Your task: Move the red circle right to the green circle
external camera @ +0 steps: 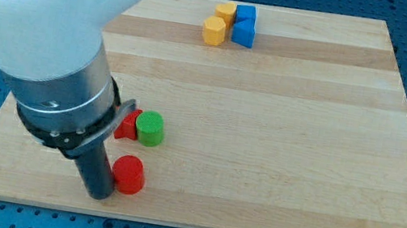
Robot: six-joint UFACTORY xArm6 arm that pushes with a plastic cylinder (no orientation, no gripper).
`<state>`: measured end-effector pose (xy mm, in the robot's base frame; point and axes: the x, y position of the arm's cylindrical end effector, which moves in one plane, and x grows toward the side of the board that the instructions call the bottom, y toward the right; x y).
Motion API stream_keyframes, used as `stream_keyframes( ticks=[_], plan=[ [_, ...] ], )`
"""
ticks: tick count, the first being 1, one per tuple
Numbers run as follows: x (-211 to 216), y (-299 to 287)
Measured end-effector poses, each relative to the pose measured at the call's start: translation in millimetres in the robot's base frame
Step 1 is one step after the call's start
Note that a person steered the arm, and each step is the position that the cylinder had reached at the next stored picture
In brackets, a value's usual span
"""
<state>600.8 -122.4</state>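
Note:
The red circle lies near the view's bottom left on the wooden board. The green circle sits a little above it, touching a second red block on its left, whose shape is partly hidden by the arm. My tip rests on the board right against the red circle's left side. The arm's large body covers the view's upper left.
Two yellow blocks and two blue blocks cluster together at the view's top centre. The board's bottom edge runs just below my tip.

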Motion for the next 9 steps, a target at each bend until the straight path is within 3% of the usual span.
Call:
stream_keyframes(
  ticks=[5, 9],
  plan=[
    [-18, 82],
    [-47, 86]
  ],
)
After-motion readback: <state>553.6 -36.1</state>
